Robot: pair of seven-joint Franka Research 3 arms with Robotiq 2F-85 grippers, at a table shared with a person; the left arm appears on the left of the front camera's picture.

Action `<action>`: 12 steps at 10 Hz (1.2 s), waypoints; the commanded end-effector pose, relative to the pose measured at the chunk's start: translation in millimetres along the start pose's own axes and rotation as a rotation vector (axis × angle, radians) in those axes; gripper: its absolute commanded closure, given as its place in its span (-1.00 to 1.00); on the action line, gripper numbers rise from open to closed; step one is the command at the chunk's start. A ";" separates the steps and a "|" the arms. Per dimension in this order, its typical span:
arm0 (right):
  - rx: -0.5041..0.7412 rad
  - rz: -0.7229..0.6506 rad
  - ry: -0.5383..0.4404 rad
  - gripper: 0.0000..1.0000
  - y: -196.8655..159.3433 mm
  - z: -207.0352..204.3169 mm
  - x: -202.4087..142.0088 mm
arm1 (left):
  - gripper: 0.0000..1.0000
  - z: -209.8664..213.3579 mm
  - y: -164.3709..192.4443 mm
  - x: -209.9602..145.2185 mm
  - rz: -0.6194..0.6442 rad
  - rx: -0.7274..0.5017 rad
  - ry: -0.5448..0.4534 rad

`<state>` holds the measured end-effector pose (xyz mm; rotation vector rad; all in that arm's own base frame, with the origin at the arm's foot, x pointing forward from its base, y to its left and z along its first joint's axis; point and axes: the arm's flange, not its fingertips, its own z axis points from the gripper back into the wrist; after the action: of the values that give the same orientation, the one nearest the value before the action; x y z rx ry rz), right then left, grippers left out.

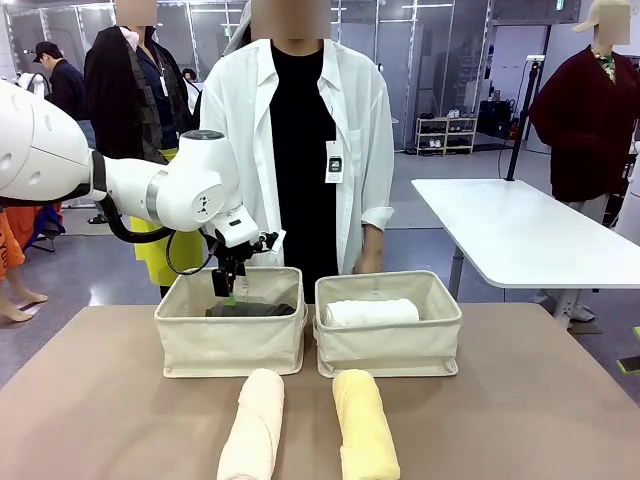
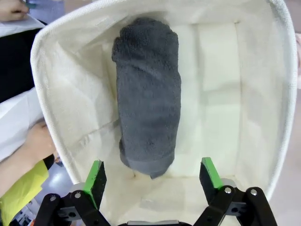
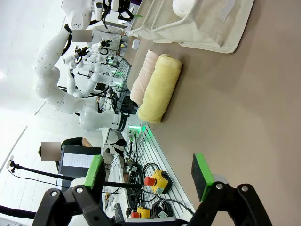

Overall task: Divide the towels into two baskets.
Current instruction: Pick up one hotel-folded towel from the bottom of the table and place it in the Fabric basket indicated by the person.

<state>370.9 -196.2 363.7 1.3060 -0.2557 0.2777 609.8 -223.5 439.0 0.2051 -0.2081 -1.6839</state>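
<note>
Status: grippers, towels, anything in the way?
Left gripper open over dark grey towel, lying in left basket. Right gripper open, empty. White towel in right basket; pink towel and yellow towel on table. Person's hand behind right basket.

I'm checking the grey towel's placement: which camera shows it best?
Left wrist view: the whole dark grey towel lies in the basket, below the open left gripper. Front view: a dark sliver above the rim. Right wrist view faces the yellow towel.
</note>
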 end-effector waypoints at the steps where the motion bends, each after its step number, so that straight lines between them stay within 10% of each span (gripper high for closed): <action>1: -0.006 -0.001 -0.006 -0.85 3.0 -1.3 -1.6 | -1.00 60.4 -13.0 -34.7 0.129 -0.079 -0.049; 6: -0.006 -0.001 -0.006 -0.85 3.0 -1.3 -1.6 | -1.00 133.4 -106.8 -142.1 0.615 -0.292 -0.530; 12: -0.006 -0.001 -0.006 -0.85 3.0 -1.3 -1.6 | -1.00 54.5 -218.6 -321.1 1.112 -0.532 -1.183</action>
<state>370.6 -196.6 363.9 1.3056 -0.2566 0.2770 413.3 115.0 450.9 -1.0431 -0.5355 -0.5484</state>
